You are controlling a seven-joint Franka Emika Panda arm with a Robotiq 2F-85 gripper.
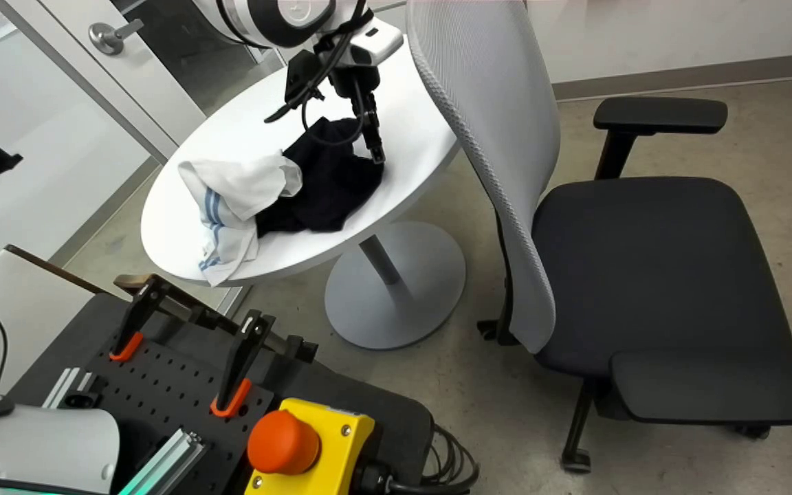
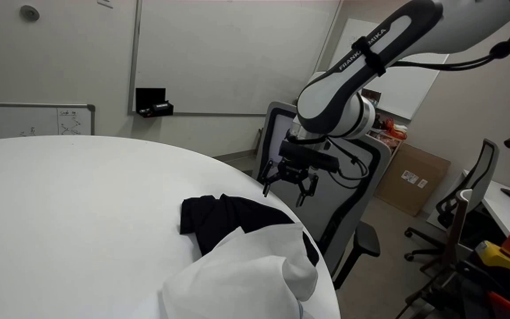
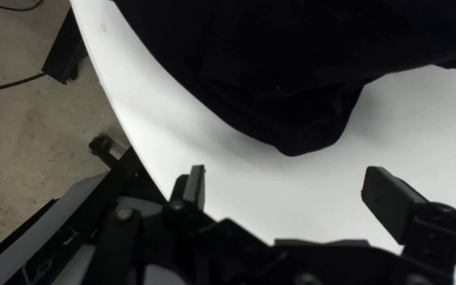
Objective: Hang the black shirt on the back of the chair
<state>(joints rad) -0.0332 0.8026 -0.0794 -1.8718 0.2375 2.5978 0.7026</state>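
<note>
The black shirt (image 1: pixel 341 189) lies crumpled on the round white table (image 1: pixel 231 130), near the edge facing the chair. It also shows in an exterior view (image 2: pixel 233 217) and fills the top of the wrist view (image 3: pixel 275 59). The grey mesh chair back (image 1: pixel 499 103) stands beside the table; it also shows in an exterior view (image 2: pixel 332 199). My gripper (image 2: pixel 283 196) is open and empty, above the table edge between shirt and chair. In the wrist view the fingers (image 3: pixel 285 172) are wide apart, with bare tabletop between them. The shirt's near fold lies just ahead of the fingertips.
A white cloth with blue stripes (image 1: pixel 238 185) lies against the shirt and partly over it, also seen in an exterior view (image 2: pixel 246 283). The chair has black armrests (image 1: pixel 661 115). A dark cart with clamps and a yellow emergency-stop box (image 1: pixel 331 433) stands near the table.
</note>
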